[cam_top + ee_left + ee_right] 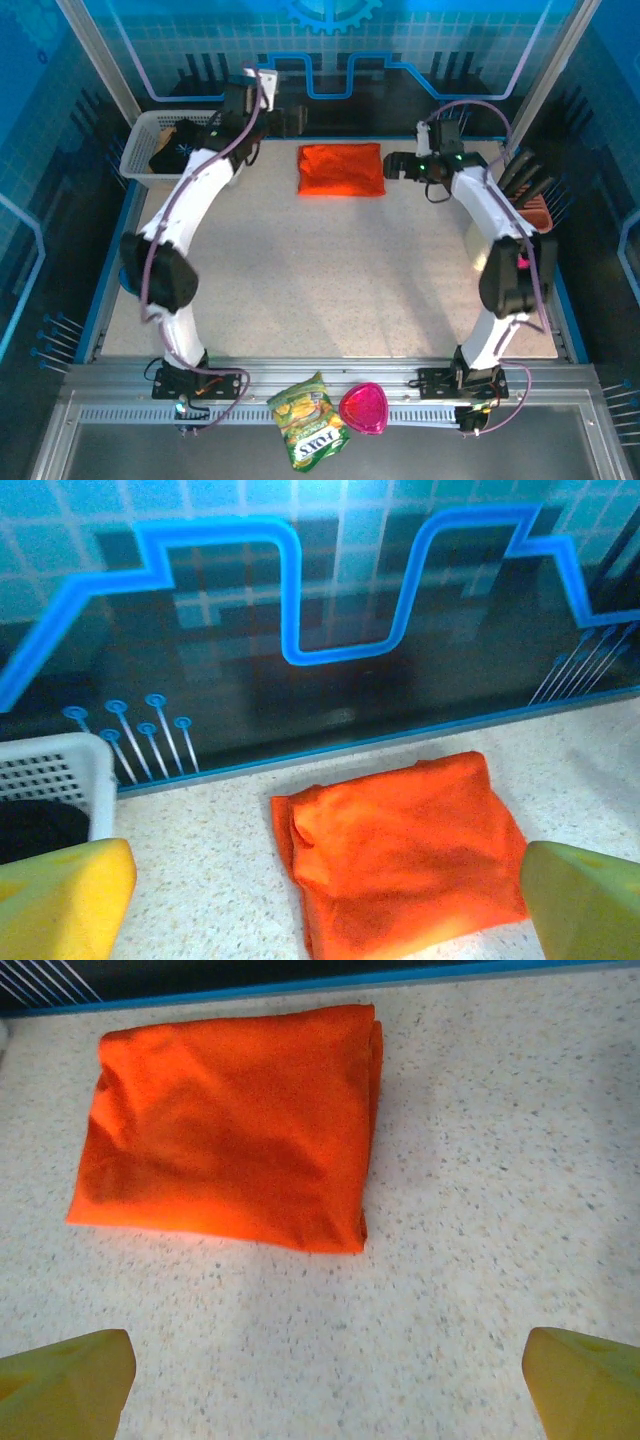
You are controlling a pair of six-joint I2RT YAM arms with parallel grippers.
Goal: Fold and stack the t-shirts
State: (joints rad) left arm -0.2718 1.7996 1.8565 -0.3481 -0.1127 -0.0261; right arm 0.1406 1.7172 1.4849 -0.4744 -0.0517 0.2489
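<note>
Already folded into a flat rectangle: orange t-shirt (pixel 341 169) near the middle of the bench's (pixel 300 280) far edge, alone on the speckled surface, touching nothing else. Second garment, black t-shirt (pixel 172 146), bunched inside the white basket (pixel 140 152) at the far left corner, well apart from the orange one. Wide-spread left claw (pixel 325 905) beside that basket, yellow fingertips (pixel 60 895) far apart, orange cloth in view between and beyond them, nothing gripped. Equally wide right claw (pixel 392 166) just right of the orange t-shirt, empty, fingertips (pixel 65 1380) over bare bench, short of the cloth's edge. Off the bench, on the near rail: yellow-green snack bag (pixel 308 420) just beside a pink object (pixel 363 407).
</note>
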